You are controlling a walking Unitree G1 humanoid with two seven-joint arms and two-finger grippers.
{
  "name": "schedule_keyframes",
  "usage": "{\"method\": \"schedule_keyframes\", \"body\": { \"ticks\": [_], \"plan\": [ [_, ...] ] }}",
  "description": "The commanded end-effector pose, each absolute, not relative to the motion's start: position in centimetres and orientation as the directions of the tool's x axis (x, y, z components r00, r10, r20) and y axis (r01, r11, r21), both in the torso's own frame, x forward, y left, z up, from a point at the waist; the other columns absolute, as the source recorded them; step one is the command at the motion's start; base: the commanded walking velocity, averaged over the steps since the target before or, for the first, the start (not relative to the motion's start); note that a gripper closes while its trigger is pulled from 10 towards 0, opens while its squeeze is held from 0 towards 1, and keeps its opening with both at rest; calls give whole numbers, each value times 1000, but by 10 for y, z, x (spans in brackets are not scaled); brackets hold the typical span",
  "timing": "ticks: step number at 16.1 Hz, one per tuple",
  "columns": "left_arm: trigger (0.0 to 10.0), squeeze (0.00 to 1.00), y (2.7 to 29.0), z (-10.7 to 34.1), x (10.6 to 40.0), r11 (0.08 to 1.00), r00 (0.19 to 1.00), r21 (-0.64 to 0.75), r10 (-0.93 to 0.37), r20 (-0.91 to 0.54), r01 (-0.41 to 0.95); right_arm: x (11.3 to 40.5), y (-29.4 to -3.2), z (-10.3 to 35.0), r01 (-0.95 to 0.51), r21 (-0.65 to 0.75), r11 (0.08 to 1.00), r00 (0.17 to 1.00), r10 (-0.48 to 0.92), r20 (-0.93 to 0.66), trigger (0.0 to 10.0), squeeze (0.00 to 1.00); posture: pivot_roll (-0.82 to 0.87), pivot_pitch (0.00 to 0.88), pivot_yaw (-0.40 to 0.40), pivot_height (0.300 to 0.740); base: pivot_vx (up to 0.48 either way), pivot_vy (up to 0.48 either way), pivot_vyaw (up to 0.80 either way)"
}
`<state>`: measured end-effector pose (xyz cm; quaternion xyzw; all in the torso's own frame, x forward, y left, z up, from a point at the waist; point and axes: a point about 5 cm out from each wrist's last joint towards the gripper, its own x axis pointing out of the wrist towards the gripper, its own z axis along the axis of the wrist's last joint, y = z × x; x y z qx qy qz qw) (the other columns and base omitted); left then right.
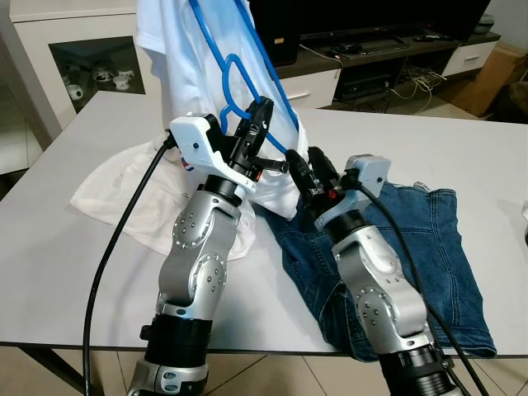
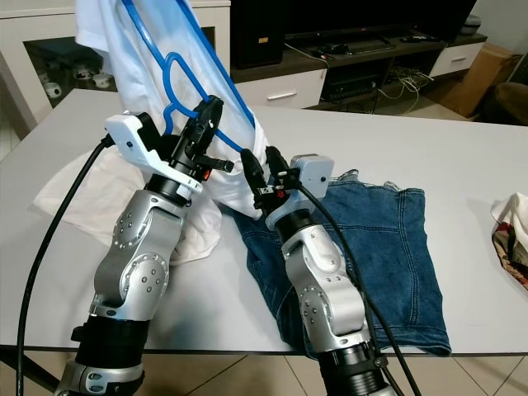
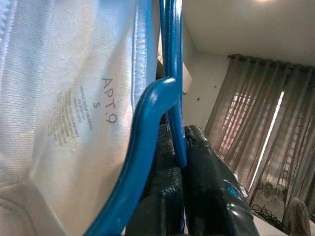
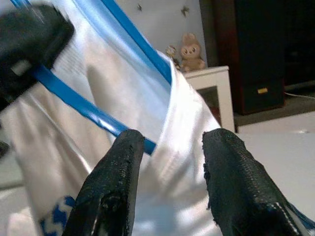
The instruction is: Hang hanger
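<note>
Living-room furniture lines the top of the frame: a dark TV stand (image 1: 388, 49) at upper right and a white cabinet (image 1: 74, 58) with a glass door at upper left. Below them a pale grey worktop (image 1: 462, 157) spans most of the picture. On it, right of centre, lies a folded pair of blue jeans (image 1: 412, 256), its lower edge reaching the near rim of the worktop. A white T-shirt (image 1: 198, 74) rises from the centre of the worktop to the top of the frame, its lower part spread out flat toward the left. Inside the shirt's neck sits the blue plastic hanger (image 1: 239, 66), held up in the air in the upper middle of the frame. The left claw (image 1: 257, 132), at centre, is closed on a lower bar of the hanger. The right claw (image 1: 307, 169), just beside it and slightly lower right, stands spread apart with the shirt's edge between its fingers (image 4: 113, 187), gripping nothing.
</note>
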<state>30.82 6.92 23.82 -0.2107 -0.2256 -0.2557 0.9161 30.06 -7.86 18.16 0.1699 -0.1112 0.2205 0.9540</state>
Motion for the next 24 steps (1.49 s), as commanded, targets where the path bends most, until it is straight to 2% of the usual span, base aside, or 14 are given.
{"method": "schedule_keyframes", "body": {
  "ticks": [1, 2, 3, 4, 5, 6, 7, 12, 15, 19, 22, 23, 24],
  "plan": [
    [3294, 0, 65, 243, 305, 774, 740, -236, -395, 544, 587, 306, -82, 186, -434, 267, 861, 886, 355, 298, 9725, 0, 67, 29, -55, 740, 0, 0, 0],
    [3294, 0, 65, 243, 304, 775, 740, -236, -395, 544, 587, 307, -82, 185, -423, 271, 864, 891, 344, 296, 7922, 0, 68, 29, -55, 740, 0, 0, 0],
    [3255, 0, 65, 243, 304, 774, 740, -236, -395, 544, 587, 310, -81, 185, -414, 272, 869, 896, 335, 293, 4980, 0, 68, 29, -56, 740, 0, 0, 0],
    [3255, 0, 65, 243, 304, 774, 740, -236, -396, 545, 588, 311, -80, 185, -412, 272, 870, 897, 333, 292, 4902, 0, 68, 29, -57, 740, 0, 0, 0],
    [3255, 0, 64, 242, 304, 771, 737, -234, -399, 546, 592, 313, -78, 185, -404, 276, 872, 900, 324, 293, 4000, 0, 67, 29, -59, 740, 0, 0, 0],
    [3216, 0, 63, 242, 304, 770, 736, -234, -401, 546, 593, 314, -78, 185, -395, 279, 875, 903, 314, 295, 588, 0, 68, 27, -60, 740, 0, 0, 0],
    [3216, 0, 63, 242, 304, 770, 735, -234, -400, 547, 593, 316, -79, 184, -384, 282, 879, 907, 302, 295, 0, 0, 69, 27, -62, 740, 0, 0, 0],
    [3176, 0, 64, 243, 303, 772, 736, -237, -393, 551, 589, 320, -85, 179, -341, 291, 894, 925, 264, 273, 0, 0, 74, 24, -65, 740, 0, 0, 0],
    [3176, 0, 68, 249, 304, 771, 735, -250, -376, 565, 586, 325, -96, 164, -248, 210, 946, 958, 207, 200, 0, 0, 74, 25, -65, 740, 0, 0, 0],
    [3333, 0, 67, 250, 304, 764, 728, -244, -389, 564, 597, 326, -103, 163, -208, 203, 957, 966, 168, 196, 0, 0, 70, 28, -63, 740, 0, 0, 0],
    [3647, 0, 73, 253, 306, 722, 742, -332, -367, 561, 608, 325, -111, 157, -161, 29, 987, 967, 151, 206, 0, 0, 70, 30, -62, 740, 0, 0, 0],
    [3725, 0, 81, 258, 310, 696, 761, -404, -321, 564, 593, 321, -112, 152, -169, -83, 982, 959, 184, 217, 0, 0, 72, 30, -62, 740, 0, 0, 0],
    [3804, 0, 88, 262, 312, 687, 770, -437, -290, 568, 580, 317, -110, 152, -192, -112, 975, 951, 213, 226, 0, 0, 72, 31, -60, 740, 0, 0, 0]
  ]
}}
